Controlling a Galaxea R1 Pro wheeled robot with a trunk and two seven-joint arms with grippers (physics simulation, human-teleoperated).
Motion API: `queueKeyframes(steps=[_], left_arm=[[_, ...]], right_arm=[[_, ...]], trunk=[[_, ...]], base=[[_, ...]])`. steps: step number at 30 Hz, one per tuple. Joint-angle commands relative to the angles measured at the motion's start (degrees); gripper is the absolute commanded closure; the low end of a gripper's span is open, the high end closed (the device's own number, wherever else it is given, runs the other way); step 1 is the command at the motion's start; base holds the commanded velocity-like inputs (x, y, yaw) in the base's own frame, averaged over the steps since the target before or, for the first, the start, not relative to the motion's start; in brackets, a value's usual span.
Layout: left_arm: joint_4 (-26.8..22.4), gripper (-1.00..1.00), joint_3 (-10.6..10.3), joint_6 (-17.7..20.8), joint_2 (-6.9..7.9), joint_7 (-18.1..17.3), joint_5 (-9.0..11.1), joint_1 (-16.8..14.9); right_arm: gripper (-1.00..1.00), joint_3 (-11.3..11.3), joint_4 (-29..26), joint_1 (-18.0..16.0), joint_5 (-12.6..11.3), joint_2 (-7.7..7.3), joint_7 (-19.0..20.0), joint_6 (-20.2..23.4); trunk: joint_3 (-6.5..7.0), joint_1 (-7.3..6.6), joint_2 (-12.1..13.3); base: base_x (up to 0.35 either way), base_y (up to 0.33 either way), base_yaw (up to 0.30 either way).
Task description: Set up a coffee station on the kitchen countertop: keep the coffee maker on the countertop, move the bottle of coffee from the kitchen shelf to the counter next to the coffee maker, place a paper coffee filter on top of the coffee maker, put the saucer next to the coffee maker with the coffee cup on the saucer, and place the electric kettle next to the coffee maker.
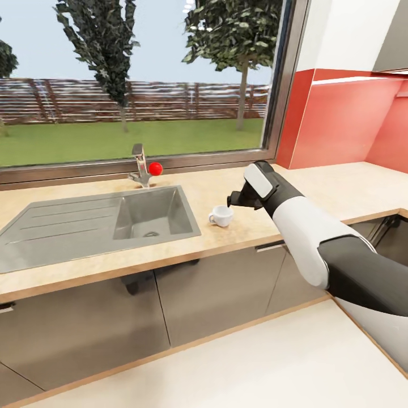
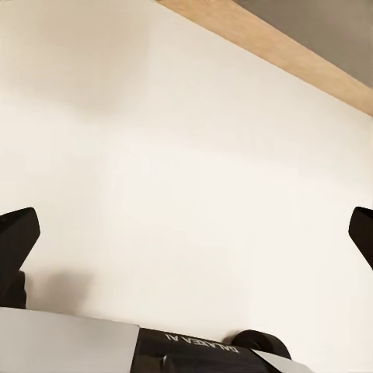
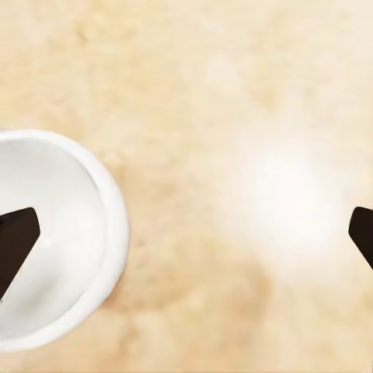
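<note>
- The coffee cup (image 1: 221, 216) is seen standing upright on the kitchen countertop (image 1: 317, 195), just beside the sink (image 1: 68, 226) at its 3 o'clock.
- The right gripper (image 1: 233, 199) is held just above the cup, at its 1 o'clock, fingers spread wide, nothing gripped.
- The left gripper (image 2: 186, 233) is spread wide over pale floor (image 2: 186, 155).

Small white coffee cup (image 1: 221, 216) upright, empty, on light-brown kitchen countertop (image 1: 317, 190), near grey sink (image 1: 34, 241)
</note>
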Motion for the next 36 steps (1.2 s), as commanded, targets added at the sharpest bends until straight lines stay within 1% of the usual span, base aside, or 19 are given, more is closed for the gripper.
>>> queueKeyframes(steps=[1, 18, 22, 36], left_arm=[[0.08, -1.0, 0.13, -0.22, 0.0, -0.23, -0.05, -0.04], [0.08, -1.0, 0.24, -0.22, 0.0, -0.25, -0.07, -0.04], [0.08, -1.0, 0.45, -0.22, 0.0, -0.29, -0.07, -0.04], [0.08, -1.0, 0.49, -0.22, 0.0, -0.31, -0.06, -0.04]], right_arm=[[-1.0, 0.43, -0.05, -0.04, -0.61, -0.04, -0.4, 0.14], [-1.0, 0.34, 0.04, 0.13, -0.67, -0.04, -0.08, 0.14], [-1.0, 0.34, 0.12, 0.13, -0.63, -0.03, 3.15, 0.14], [-1.0, 0.34, 2.75, 0.13, -0.62, -0.11, 3.87, 0.11]], trunk=[[-0.05, 0.0, -0.02], [-0.05, 0.0, -0.02], [-0.05, 0.0, -0.02], [-0.05, 0.0, -0.02]], base=[[0.034, 0.0, 0.0], [0.033, 0.0, 0.0], [0.0, 0.0, 0.0], [0.0, 0.0, 0.0]])
